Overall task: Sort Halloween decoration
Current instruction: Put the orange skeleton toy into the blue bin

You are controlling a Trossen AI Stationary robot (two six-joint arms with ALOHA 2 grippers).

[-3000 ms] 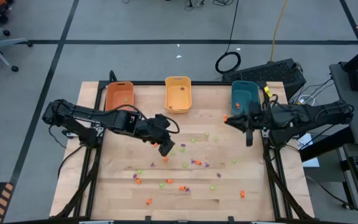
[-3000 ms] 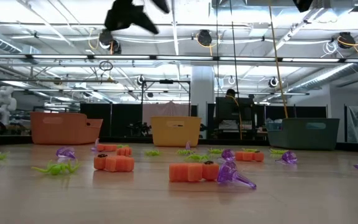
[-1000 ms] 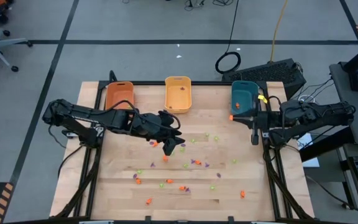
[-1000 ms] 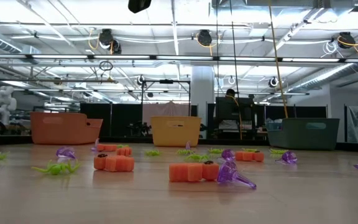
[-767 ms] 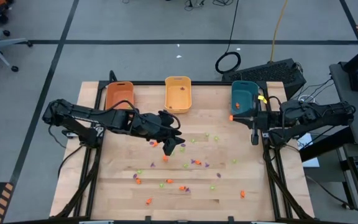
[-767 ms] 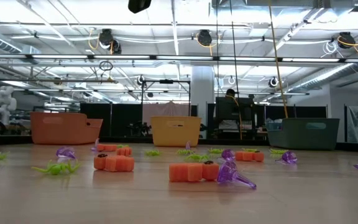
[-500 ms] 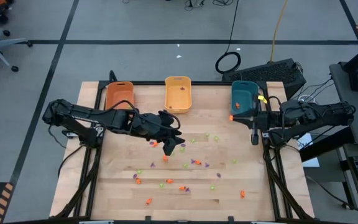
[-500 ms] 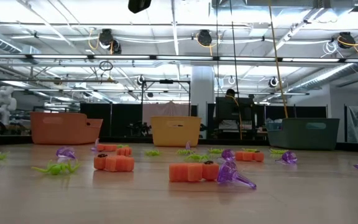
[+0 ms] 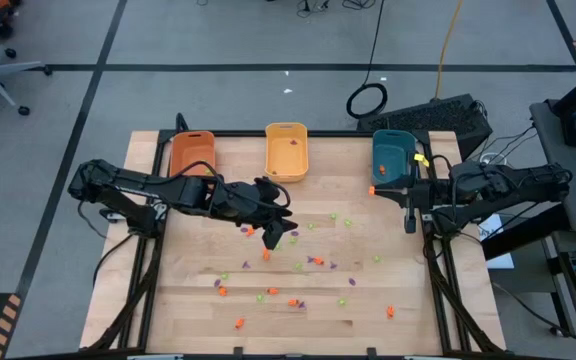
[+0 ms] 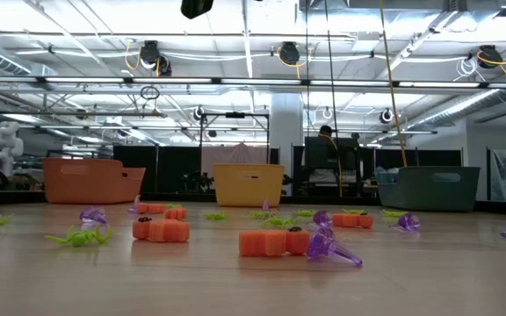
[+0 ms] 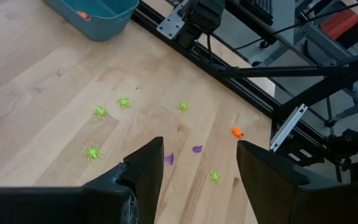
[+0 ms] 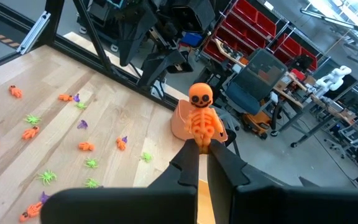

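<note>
We log the right hand [image 12: 199, 163] at the counter's [image 9: 188, 300] right edge beside the teal bin [image 9: 392, 160], fingers clamped on an orange skeleton [image 12: 201, 122], held upright, head up. Left hand [image 11: 199, 163] hangs mid-counter, fingers apart, empty, above scattered trinkets [image 9: 313, 262].

Wooden table [image 9: 188, 300] carries three bins [image 9: 287, 152]; scattered trinkets [image 9: 313, 262].

Overhead camera looks down at a slant; low camera level across table [image 10: 235, 281]; both share 3 bins.
</note>
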